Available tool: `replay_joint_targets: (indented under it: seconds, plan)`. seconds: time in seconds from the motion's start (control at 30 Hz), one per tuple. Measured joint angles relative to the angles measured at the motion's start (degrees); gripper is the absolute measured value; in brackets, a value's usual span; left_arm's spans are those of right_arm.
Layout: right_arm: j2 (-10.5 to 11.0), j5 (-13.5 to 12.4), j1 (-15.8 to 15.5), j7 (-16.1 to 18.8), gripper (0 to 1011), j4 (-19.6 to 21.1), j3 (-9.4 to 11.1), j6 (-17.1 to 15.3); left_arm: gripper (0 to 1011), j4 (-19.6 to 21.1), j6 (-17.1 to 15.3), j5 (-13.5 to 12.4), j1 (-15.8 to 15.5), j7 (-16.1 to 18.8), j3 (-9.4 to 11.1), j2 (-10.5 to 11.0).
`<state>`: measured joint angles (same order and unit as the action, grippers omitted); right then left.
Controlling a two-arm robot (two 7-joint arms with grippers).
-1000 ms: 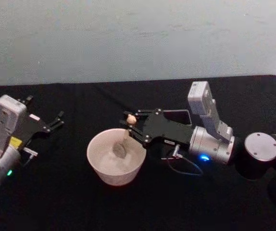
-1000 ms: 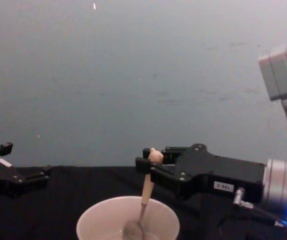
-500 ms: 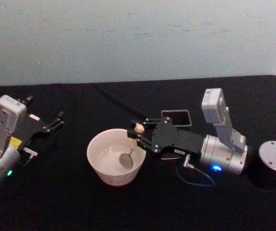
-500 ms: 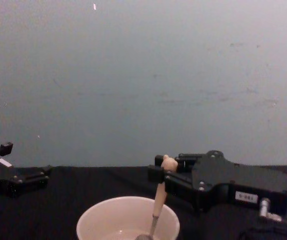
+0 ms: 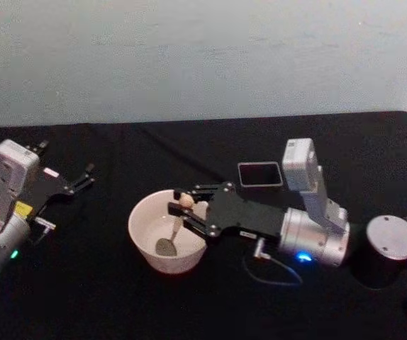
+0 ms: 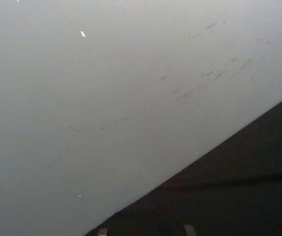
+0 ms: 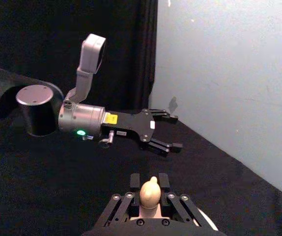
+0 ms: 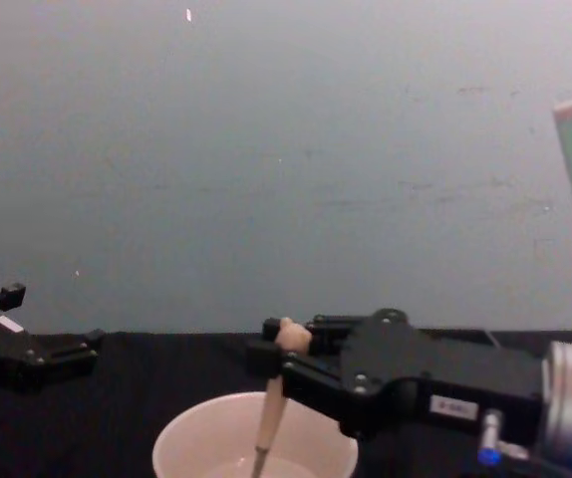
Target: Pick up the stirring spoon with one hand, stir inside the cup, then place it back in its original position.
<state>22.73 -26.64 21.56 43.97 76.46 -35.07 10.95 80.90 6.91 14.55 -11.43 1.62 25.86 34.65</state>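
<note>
The cream cup [image 5: 137, 228] stands mid-table, and its rim [image 8: 181, 442] shows low in the chest view. My right gripper [image 5: 183, 204], black on a silver wrist, reaches over the cup from the right and is shut on the stirring spoon [image 5: 175, 227] just under its beige knob [image 8: 291, 336]. The spoon hangs nearly upright, its metal bowl [image 5: 165, 246] low inside the cup near the front. The knob [image 7: 150, 191] sits between my fingertips [image 7: 134, 180]. Behind the gripper stands the dark square holder [image 5: 260, 174], its opening bare. My left gripper [image 5: 86, 177] rests open at the far left.
A black cloth covers the table up to a pale wall behind. A thin cable [image 5: 278, 273] loops under my right wrist. My right arm's dark round joint [image 5: 388, 241] sits at the right. From the right wrist, the left gripper [image 7: 174, 132] shows open, farther off.
My right gripper has carried the spoon from the cup's right side leftward and toward me, so the spoon's bowl now lies near the front of the cup. The left arm has not moved.
</note>
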Motion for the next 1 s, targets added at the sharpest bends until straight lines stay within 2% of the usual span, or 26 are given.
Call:
replay_joint_targets:
  seconds: [0.17,0.4,0.6,1.0]
  plan:
    - [-1.97,1.5,1.34,-1.56,211,-2.29,-0.66,0.65,1001,0.0,0.0,0.0,0.0,0.0,0.0,0.0]
    - [-4.0,2.96,3.06,-3.33,211,-5.53,-0.42,1.52,1001,0.0,0.0,0.0,0.0,0.0,0.0,0.0]
    - [-4.43,3.57,3.63,-3.99,211,-6.81,0.36,1.73,1001,0.0,0.0,0.0,0.0,0.0,0.0,0.0]
    - [-3.93,4.02,3.35,-4.29,211,-6.73,1.47,1.43,1001,0.0,0.0,0.0,0.0,0.0,0.0,0.0]
